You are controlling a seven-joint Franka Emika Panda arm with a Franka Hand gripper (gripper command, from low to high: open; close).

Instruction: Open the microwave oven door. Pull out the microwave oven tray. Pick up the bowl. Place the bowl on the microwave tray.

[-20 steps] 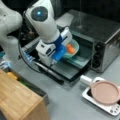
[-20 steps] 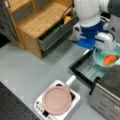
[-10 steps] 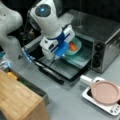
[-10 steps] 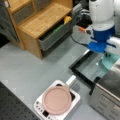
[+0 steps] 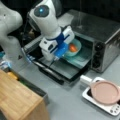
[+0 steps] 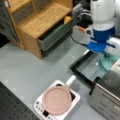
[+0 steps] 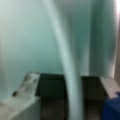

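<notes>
Since a second ago the bowl (image 5: 73, 48) has travelled with the end effector (image 5: 65, 48) toward the microwave oven (image 5: 100, 37). It pinches the bowl's rim; the bowl hangs directly beside it, over the pulled-out microwave oven tray (image 5: 81, 58), above the dropped microwave oven door (image 5: 60, 68).

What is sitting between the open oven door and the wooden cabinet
In a front view, nothing: bare grey counter runs from the microwave oven door to the wooden cabinet. The pink pan sits nearer that view's bottom, off that stretch.

pink pan (image 6: 56, 99) on white appliance (image 6: 73, 103), wooden shelf (image 6: 40, 22)
</notes>
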